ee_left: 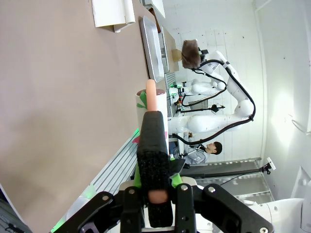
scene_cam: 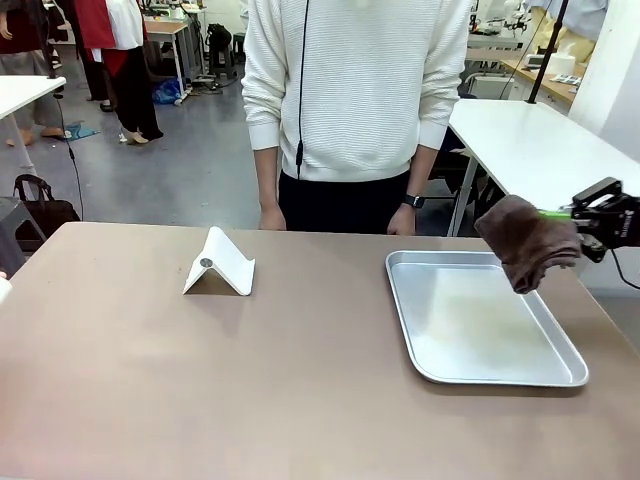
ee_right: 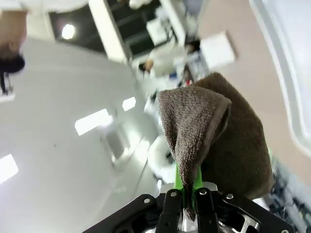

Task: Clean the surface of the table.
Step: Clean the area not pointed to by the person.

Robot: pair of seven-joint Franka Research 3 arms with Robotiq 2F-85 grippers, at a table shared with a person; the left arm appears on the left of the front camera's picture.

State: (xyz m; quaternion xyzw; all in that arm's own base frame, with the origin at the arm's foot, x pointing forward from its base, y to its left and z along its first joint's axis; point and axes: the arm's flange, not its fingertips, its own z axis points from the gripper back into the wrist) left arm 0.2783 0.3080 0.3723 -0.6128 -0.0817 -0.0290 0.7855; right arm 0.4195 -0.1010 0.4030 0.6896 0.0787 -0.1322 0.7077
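1. Left gripper (ee_left: pixel 154 194): jaws pressed together on a black-wrapped tube with a pinkish tip, looks like a spray bottle (ee_left: pixel 153 160) but can't confirm; it sits at the robot's near-left edge of the table (scene_cam: pixel 250 380)
2. Table: tan top spreads out ahead of both arms, long axis running left to right; open bare stretch in the near middle and left
3. White folded stand (scene_cam: pixel 220 264) on the table left of centre, well apart from the silver tray (scene_cam: pixel 480 320) lying on the right part
4. Right gripper (scene_cam: pixel 578 213): pinching a brown towel (scene_cam: pixel 528 243) between the green pads, cloth hanging off the fingers
5. Key relation: towel hangs above the tray's far right corner, not touching the top; bare table lies to its left and nearer the robot, so my read is the right arm must drop and sweep leftward
6. Person stands at the far edge, hands (scene_cam: pixel 272 217) at the rim
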